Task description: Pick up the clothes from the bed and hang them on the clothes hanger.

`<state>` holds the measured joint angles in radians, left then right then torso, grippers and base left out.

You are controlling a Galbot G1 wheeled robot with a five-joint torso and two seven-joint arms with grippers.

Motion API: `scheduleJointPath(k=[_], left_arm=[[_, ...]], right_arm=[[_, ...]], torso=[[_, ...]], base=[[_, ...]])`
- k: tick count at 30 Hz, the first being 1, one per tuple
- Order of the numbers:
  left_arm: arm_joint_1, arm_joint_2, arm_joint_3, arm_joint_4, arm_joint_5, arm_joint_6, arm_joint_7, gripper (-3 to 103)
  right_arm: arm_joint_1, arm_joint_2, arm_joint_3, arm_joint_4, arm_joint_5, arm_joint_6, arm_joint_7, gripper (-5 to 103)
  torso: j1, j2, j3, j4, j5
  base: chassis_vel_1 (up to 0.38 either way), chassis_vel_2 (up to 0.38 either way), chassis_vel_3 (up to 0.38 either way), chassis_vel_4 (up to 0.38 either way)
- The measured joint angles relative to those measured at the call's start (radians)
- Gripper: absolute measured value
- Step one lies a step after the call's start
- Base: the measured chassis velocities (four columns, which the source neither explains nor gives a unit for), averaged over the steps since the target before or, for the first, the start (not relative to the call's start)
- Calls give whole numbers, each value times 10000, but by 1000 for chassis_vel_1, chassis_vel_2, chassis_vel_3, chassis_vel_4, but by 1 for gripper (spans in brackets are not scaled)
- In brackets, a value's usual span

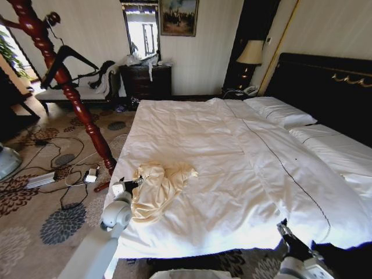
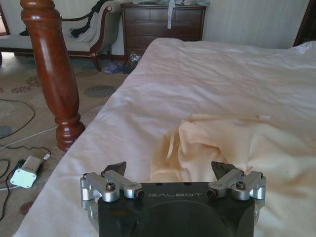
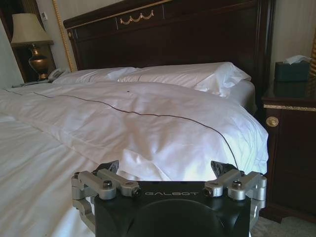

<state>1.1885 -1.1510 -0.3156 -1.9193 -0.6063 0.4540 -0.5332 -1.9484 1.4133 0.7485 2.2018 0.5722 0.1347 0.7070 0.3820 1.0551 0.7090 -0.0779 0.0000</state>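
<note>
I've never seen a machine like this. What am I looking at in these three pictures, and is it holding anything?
It is a wheeled robot with two arms. The wide picture comes from a camera on its head; the other two come from cameras on its wrists. The left gripper hangs open right at a crumpled cream garment near the corner of the white bed, with nothing gripped yet. The right gripper, also open and empty, waits low at the bed's other corner. A black hanger hangs on the red wooden post.
</note>
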Motion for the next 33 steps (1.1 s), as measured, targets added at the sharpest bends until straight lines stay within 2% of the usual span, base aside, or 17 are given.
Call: scheduleJointPath(k=[3, 5, 9, 15, 18, 20, 21, 27, 29, 30, 33], left_arm=[[17, -168, 12, 288, 153, -126, 3, 92], [12, -204, 12, 370, 166, -164, 16, 92], [-108, -321, 13, 627, 206, -234, 53, 72], [-134, -348, 3, 663, 42, -184, 45, 68], [45, -280, -72, 434, -19, -132, -1, 55], [119, -250, -102, 349, -19, -127, -15, 55], [202, -223, -139, 267, -19, -126, -33, 50], [467, -139, -247, -53, 5, -141, -98, 41], [509, -124, -265, -132, 25, -147, -129, 30], [509, -124, -265, -132, 25, -147, -129, 30], [552, -120, -294, -238, 59, -159, -192, 14]], right_arm=[[8, 54, -41, -3, -50, 0, -11, 100], [9, 61, -46, -13, -63, 0, -13, 100], [5, 68, -52, -28, -86, 2, -17, 100], [-36, 80, -57, -10, -102, 6, -22, 100], [-52, 73, -52, 5, -109, 22, -25, 100], [-51, 72, -51, 5, -109, 25, -25, 100], [-46, 73, -50, 5, -109, 28, -25, 100], [13, 106, -107, -55, -123, 36, -30, 100], [23, 118, -133, -67, -139, 37, -36, 100], [23, 118, -133, -67, -139, 37, -36, 100], [14, 119, -138, -67, -146, 42, -38, 100]], torso=[[0, 0, 0, 1, 0], [0, 0, 0, 1, 0], [0, 0, -1, 0, 0], [-1, 0, -2, 0, 0], [-2, 0, -2, 0, -1], [-1, 0, -2, 0, -1], [-2, 0, -2, 0, -1], [-2, 0, -2, 0, -1], [-2, -1, -2, 1, 0], [-2, -1, -2, 1, 0], [-2, 0, -1, 1, -1]], base=[[0, 0, 0, 0], [0, 0, 0, 0], [0, 0, 0, 0], [0, 0, 0, 0], [0, 0, 0, 0], [0, 0, 0, 0], [0, 0, 0, 0], [0, 0, 0, 0], [0, 0, 0, 0], [0, 0, 0, 0], [0, 0, 0, 0]])
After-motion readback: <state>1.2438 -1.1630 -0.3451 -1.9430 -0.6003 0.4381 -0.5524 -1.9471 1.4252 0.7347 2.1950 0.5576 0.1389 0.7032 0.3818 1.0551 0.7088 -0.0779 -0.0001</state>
